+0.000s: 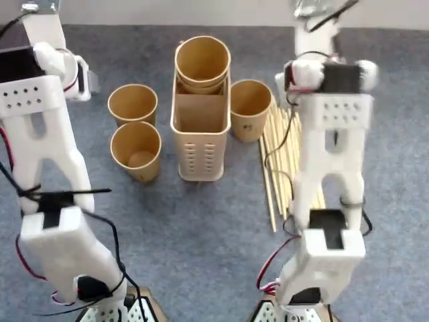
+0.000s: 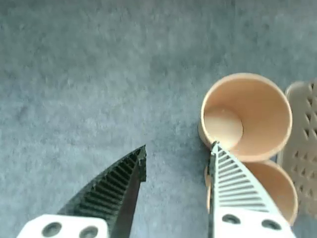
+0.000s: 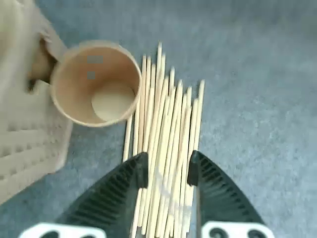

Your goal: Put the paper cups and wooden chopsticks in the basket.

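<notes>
A tan slotted basket (image 1: pixel 198 134) stands mid-table with stacked paper cups (image 1: pixel 202 64) in its far end. Two paper cups (image 1: pixel 133 104) (image 1: pixel 136 149) stand left of it and another cup (image 1: pixel 251 107) right of it. Wooden chopsticks (image 1: pixel 281 161) lie fanned on the carpet beside that cup. My left gripper (image 2: pixel 178 156) is open above bare carpet, its white finger (image 2: pixel 233 181) over the rim of a cup (image 2: pixel 245 116). My right gripper (image 3: pixel 168 166) is part open above the chopsticks (image 3: pixel 166 124), near the cup (image 3: pixel 96 84).
Grey carpet covers the table. The basket wall (image 2: pixel 303 144) stands just past the two left cups; a second cup (image 2: pixel 280 188) sits under the white finger. The basket's side (image 3: pixel 25 124) lies close beside the right cup. Both arm bases stand at the near edge.
</notes>
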Motion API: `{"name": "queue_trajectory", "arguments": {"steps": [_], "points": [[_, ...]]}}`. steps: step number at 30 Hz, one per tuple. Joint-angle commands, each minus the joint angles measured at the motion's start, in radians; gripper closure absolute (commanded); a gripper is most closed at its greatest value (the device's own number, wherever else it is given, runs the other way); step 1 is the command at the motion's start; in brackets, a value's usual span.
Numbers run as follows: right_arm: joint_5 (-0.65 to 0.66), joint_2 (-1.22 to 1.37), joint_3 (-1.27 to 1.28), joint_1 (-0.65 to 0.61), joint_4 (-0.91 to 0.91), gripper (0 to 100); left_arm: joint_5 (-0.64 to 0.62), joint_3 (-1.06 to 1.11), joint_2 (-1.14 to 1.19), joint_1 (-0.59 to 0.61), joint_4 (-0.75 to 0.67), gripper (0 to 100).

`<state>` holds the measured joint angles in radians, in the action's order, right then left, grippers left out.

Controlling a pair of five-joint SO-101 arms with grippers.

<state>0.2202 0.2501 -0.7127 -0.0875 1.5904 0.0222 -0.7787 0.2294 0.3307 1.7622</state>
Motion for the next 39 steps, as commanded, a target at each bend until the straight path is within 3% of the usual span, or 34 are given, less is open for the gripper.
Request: {"name": "queue_trajectory", "arguments": {"steps": [1,8,15,26,35,39], "points": [[-0.008,0.031,0.016,0.013,-0.073,85.4,0.023,0.228,-0.288,-0.028,0.006,77],[-0.051,0.09,0.016,-0.004,-0.151,85.4,0.072,0.662,-0.556,-0.154,-0.002,77],[-0.135,0.096,-0.035,-0.068,-0.159,85.4,0.075,0.71,-0.501,-0.173,-0.003,77],[-0.143,0.252,0.045,-0.093,-0.288,85.4,0.077,0.746,-0.348,-0.173,-0.003,77],[-0.135,0.354,0.044,-0.094,-0.302,85.4,0.092,0.909,-0.331,-0.15,-0.109,78],[-0.135,0.375,0.045,-0.093,-0.318,95.1,0.114,0.984,-0.331,-0.151,-0.181,83]]}}
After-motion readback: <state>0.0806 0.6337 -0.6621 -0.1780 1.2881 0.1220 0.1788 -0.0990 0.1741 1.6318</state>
